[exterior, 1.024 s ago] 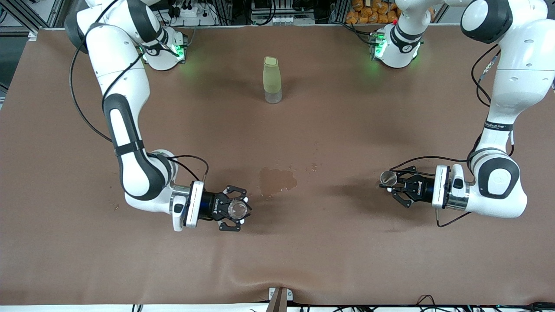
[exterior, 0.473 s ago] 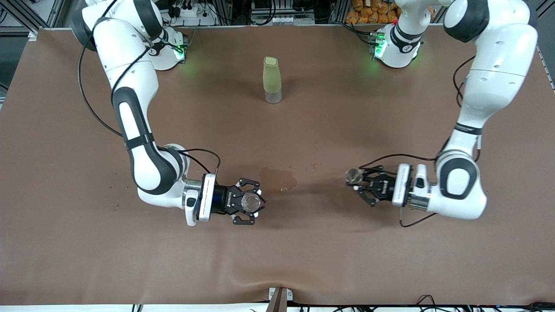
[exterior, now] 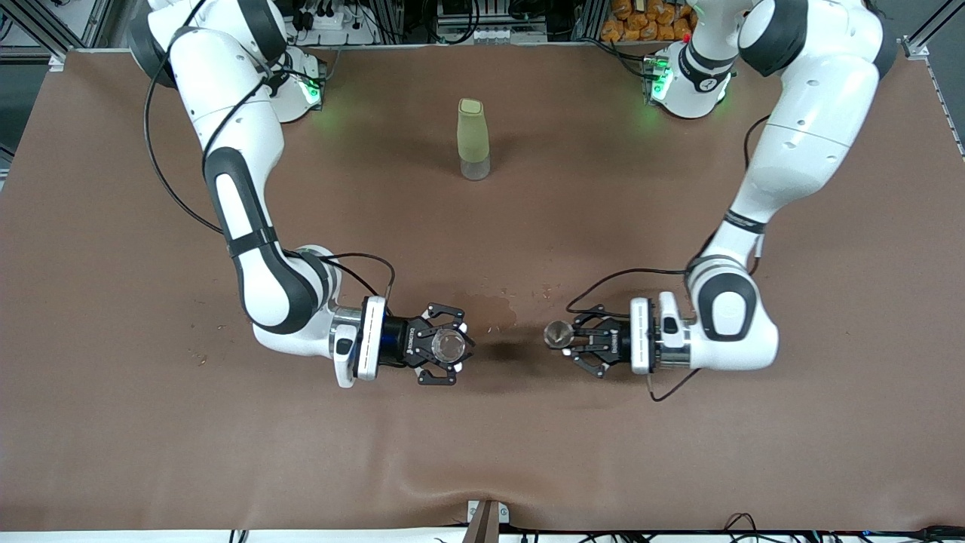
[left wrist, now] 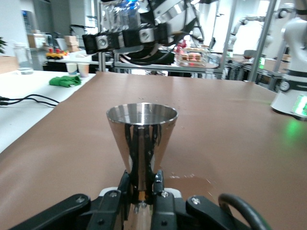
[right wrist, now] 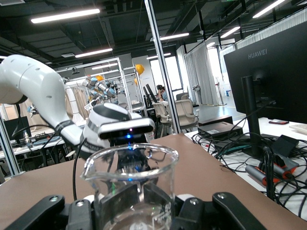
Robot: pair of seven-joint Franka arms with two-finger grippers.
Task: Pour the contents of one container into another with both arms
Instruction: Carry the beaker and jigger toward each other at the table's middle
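Note:
My right gripper [exterior: 450,347] is shut on the tiny clear cup [exterior: 450,345], held upright over the table near a wet patch. In the right wrist view the clear cup [right wrist: 130,178] stands between the fingers of the right gripper [right wrist: 132,199]. My left gripper [exterior: 562,337] is shut on the shiny metal jigger [exterior: 559,332], also upright, and faces the right gripper across a short gap. The left wrist view shows the jigger [left wrist: 141,136] pinched at its waist by the left gripper [left wrist: 142,189], with the right gripper [left wrist: 127,38] farther off.
A tall pale-green bottle [exterior: 473,139] stands midway between the two arm bases. A dark wet patch [exterior: 494,308] marks the brown table cover [exterior: 482,452] between the grippers. Cables trail from both wrists.
Both arms have moved toward the middle of the table, carrying the cup and the jigger closer together. The gap between the two grippers is now much smaller.

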